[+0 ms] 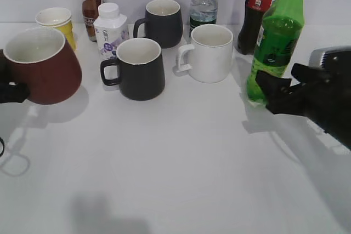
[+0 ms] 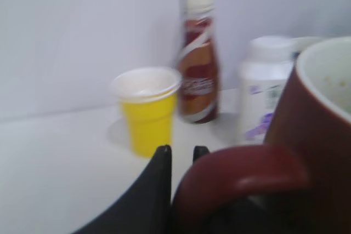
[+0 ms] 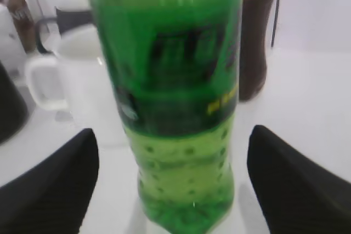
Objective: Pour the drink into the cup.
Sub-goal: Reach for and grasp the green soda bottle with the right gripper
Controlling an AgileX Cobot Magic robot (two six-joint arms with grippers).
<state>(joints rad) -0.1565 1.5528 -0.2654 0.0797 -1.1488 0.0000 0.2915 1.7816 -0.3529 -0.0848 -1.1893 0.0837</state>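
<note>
So the left gripper (image 1: 12, 91) is at the far left edge and it's got the red mug (image 1: 41, 65) by the handle, fingers clamped around the loop in the left wrist view. Mug looks tipped a bit, mouth leaning away from the middle of the table (image 1: 181, 157), cream inside showing.

Right gripper (image 1: 269, 94) is over on the right, jaws spread wide on either side of the green bottle (image 1: 276, 36). In the right wrist view there's clear daylight between each finger and the bottle, so no grip. Bottle stands upright, cap on, near the table's right side, just in front of the cola bottle (image 1: 256, 12).

Between them: black mug (image 1: 138, 69), white mug (image 1: 208, 53), another black mug (image 1: 163, 23) behind, a little white bottle (image 1: 109, 30), yellow cup (image 1: 57, 23), brown bottle (image 1: 90, 4), clear bottle (image 1: 204, 4)
</note>
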